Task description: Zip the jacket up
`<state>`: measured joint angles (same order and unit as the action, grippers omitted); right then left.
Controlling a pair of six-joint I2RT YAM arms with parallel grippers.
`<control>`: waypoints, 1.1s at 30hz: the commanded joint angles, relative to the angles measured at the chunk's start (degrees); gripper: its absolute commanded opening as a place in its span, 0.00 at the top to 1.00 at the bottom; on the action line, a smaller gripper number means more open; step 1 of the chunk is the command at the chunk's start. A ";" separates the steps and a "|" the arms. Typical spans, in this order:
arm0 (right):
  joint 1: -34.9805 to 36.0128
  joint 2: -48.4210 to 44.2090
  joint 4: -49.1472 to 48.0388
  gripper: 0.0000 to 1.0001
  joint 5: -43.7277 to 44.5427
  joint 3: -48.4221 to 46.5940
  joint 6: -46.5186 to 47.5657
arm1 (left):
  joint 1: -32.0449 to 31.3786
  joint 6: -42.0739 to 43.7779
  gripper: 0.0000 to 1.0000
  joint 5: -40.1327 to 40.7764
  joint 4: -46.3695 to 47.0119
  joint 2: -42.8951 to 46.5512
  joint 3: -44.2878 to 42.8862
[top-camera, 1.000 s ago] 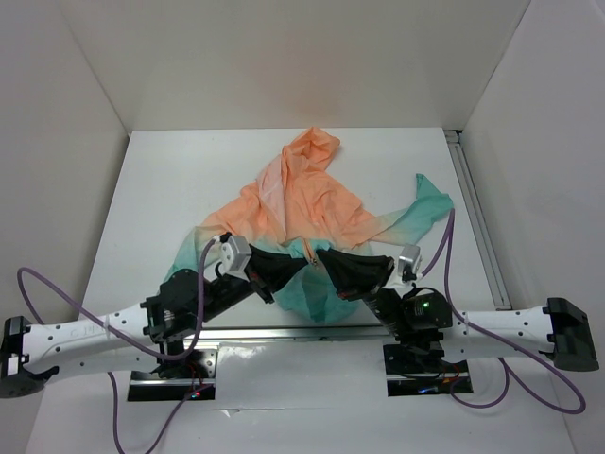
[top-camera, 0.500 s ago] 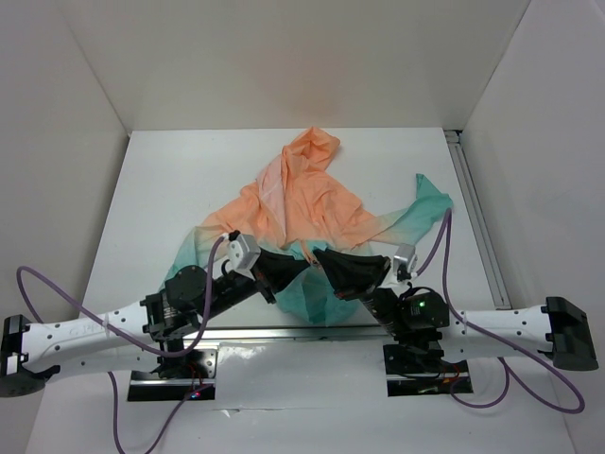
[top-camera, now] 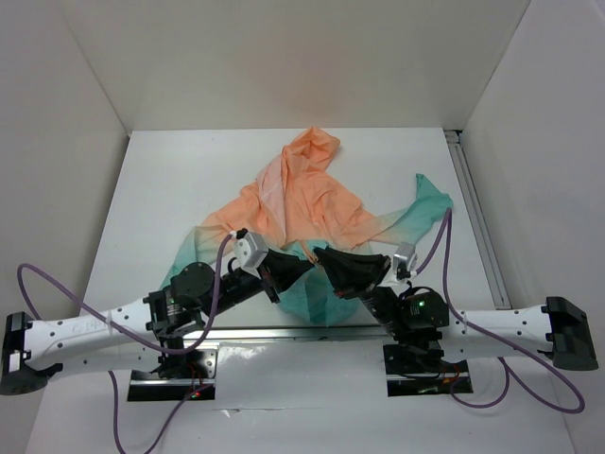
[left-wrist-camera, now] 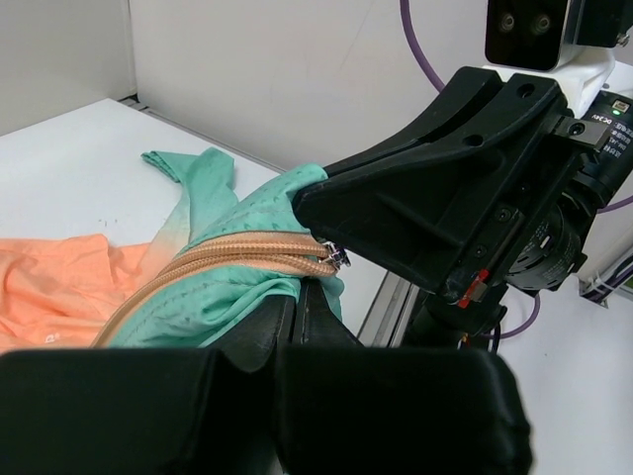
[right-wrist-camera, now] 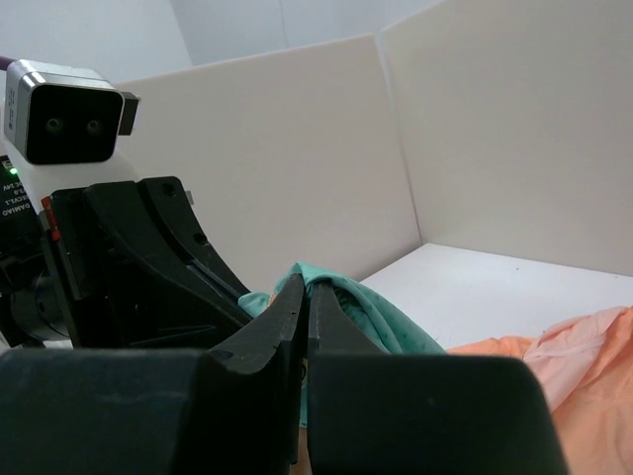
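Note:
The jacket (top-camera: 302,194) lies crumpled mid-table, peach-orange at the far side and teal near the arms. My left gripper (top-camera: 307,266) and right gripper (top-camera: 321,253) meet tip to tip over its teal hem, each shut on a fold of the cloth held off the table. In the left wrist view the shut left gripper (left-wrist-camera: 301,297) holds teal cloth. The orange zipper tape (left-wrist-camera: 247,245) runs over it to a small metal slider (left-wrist-camera: 339,257), right beside the right gripper's black fingers (left-wrist-camera: 415,213). The right wrist view shows the right gripper (right-wrist-camera: 306,284) shut with teal cloth (right-wrist-camera: 381,317) draped over its tip.
White walls enclose the table on three sides. A metal rail (top-camera: 477,222) runs along the right edge and another (top-camera: 274,333) along the near edge. Purple cables (top-camera: 43,284) loop beside both arms. One teal sleeve (top-camera: 430,199) stretches towards the right rail.
My left gripper has stayed almost in place, tip to tip with the right gripper. The teal hem between them has bunched up. Both stay shut.

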<state>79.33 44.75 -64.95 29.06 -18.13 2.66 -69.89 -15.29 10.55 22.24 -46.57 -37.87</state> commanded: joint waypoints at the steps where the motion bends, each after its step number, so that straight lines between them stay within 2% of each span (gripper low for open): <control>1: -0.14 -0.02 -1.32 1.00 -0.32 -3.05 -0.11 | -0.07 -0.44 1.00 -3.08 0.70 -0.72 -2.12; 9: -0.14 -0.54 -1.85 1.00 -0.32 -2.52 -0.11 | -0.07 -0.44 1.00 -0.27 0.70 0.06 -2.12; 14: -0.14 -0.54 -1.85 1.00 -0.32 -2.52 -0.11 | -0.07 -1.06 0.92 1.76 3.25 3.93 0.51; 21: -0.14 0.59 -1.85 1.00 -0.85 -3.05 -0.11 | -0.07 -0.44 0.90 1.76 2.72 4.12 -0.36; 24: -0.14 0.60 -1.85 1.00 -0.85 -3.58 -0.11 | -0.07 0.17 0.76 1.15 0.18 3.51 -2.21; 25: -0.14 0.60 -1.85 1.00 -0.85 -3.58 -0.11 | -0.07 0.17 0.62 1.14 -0.61 3.50 -3.26; 27: -0.14 0.60 -1.85 1.00 -0.85 -4.10 -0.11 | -0.07 0.95 0.41 1.14 -1.23 3.50 -4.05; 30: -0.14 1.13 -2.37 1.00 -0.85 -4.11 0.42 | -0.07 1.49 0.27 0.62 -2.46 2.97 -4.58; 33: -0.14 1.65 -2.38 1.00 -0.85 -4.63 0.42 | -0.07 1.49 0.21 0.62 -2.46 2.97 -5.11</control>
<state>79.33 45.87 -64.95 29.08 -19.57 2.63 -69.87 -14.85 11.66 18.31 -43.68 -40.03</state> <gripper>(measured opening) 0.026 0.780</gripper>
